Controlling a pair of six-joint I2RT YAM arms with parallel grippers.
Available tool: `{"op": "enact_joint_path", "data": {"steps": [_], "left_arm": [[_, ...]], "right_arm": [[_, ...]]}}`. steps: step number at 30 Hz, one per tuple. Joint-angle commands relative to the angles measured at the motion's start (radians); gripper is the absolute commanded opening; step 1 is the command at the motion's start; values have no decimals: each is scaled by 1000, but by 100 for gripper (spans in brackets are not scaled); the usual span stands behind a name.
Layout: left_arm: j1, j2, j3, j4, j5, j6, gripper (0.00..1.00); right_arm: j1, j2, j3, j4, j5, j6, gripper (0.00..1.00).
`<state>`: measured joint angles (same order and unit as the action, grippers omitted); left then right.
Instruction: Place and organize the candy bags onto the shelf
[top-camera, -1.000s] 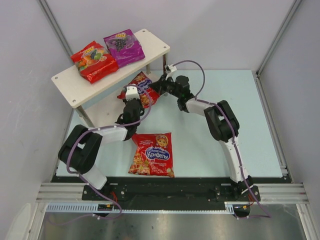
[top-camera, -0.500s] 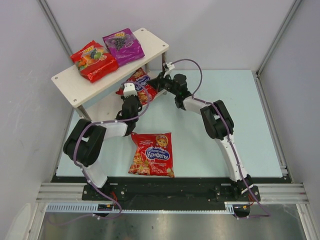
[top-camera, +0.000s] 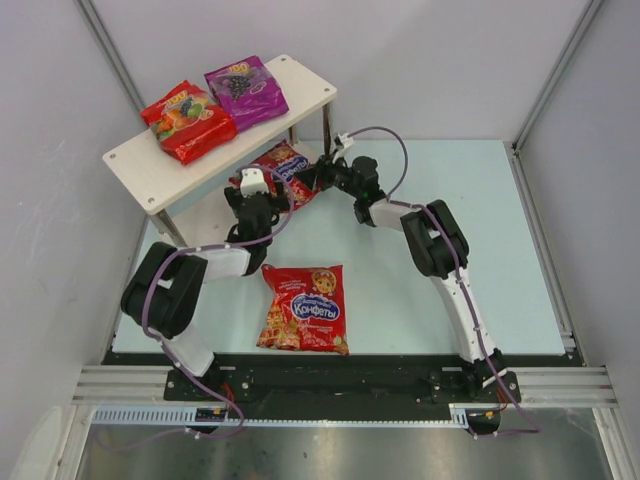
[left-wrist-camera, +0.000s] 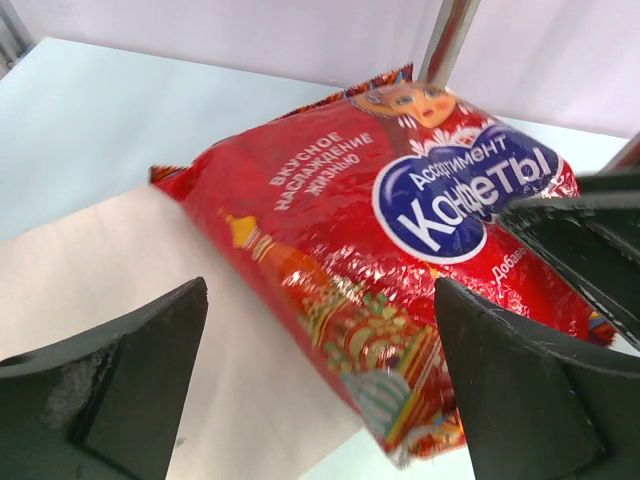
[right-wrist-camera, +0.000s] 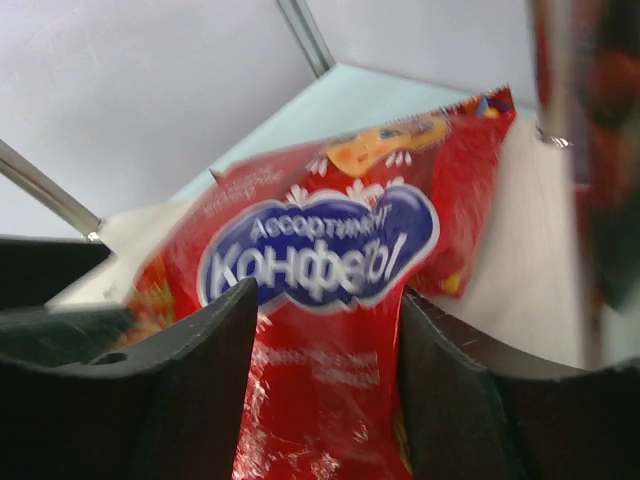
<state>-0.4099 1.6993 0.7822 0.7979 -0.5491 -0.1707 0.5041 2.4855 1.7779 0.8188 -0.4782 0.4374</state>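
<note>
The shelf (top-camera: 150, 165) stands at the back left. On its top board lie a red fruit-print candy bag (top-camera: 188, 122) and a purple one (top-camera: 246, 92). A red candy bag with a blue oval logo (top-camera: 287, 168) lies on the lower board (left-wrist-camera: 110, 270), one corner hanging over the edge. My left gripper (top-camera: 262, 200) is open, its jaws wide on either side of that corner (left-wrist-camera: 400, 400). My right gripper (top-camera: 314, 180) is open too, its fingers astride the same bag (right-wrist-camera: 330, 260). A second red logo bag (top-camera: 305, 308) lies flat on the table near the arm bases.
Thin metal shelf legs (top-camera: 327, 128) stand close to my right gripper, and another leg (left-wrist-camera: 447, 35) rises behind the bag. Grey walls enclose the pale blue table (top-camera: 480, 250) on three sides.
Both grippers carried the logo bag a little further under the top board, then opened their jaws. The bag now rests on the lower board.
</note>
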Motion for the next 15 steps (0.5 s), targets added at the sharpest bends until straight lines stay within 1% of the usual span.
{"op": "enact_joint_path", "data": {"steps": [1,3,6,8,9,10,11,12,13,14,15], "left_arm": [[-3,-156,-61,8,-3,-33,100],[-15,-200,-90,0,-5,-46,100],[-49,-286,-139,-35,-29,-50,100],[-72,-360,-167,-80,-49,-58,100],[-102,-386,-178,-100,-64,-73,100],[-121,-412,-198,-144,-72,-81,100],[-144,-444,-207,-169,-81,-95,100],[-197,-495,-216,-198,-97,-105,100],[-226,-525,-225,-286,-147,-122,100],[-254,-553,-231,-337,-172,-163,100],[-311,-617,-238,-392,-204,-199,100]], "right_arm": [[-48,-134,-142,138,9,61,64],[-68,-187,-207,189,9,78,65],[-88,-256,-329,232,3,104,70],[-96,-296,-421,249,3,116,74],[-104,-347,-452,249,4,122,75],[-105,-370,-483,247,13,127,78],[-105,-401,-558,224,22,135,80],[-104,-460,-593,200,39,153,83],[-96,-499,-638,171,80,159,84],[-87,-535,-679,104,108,161,86],[-75,-574,-777,68,146,153,88]]}}
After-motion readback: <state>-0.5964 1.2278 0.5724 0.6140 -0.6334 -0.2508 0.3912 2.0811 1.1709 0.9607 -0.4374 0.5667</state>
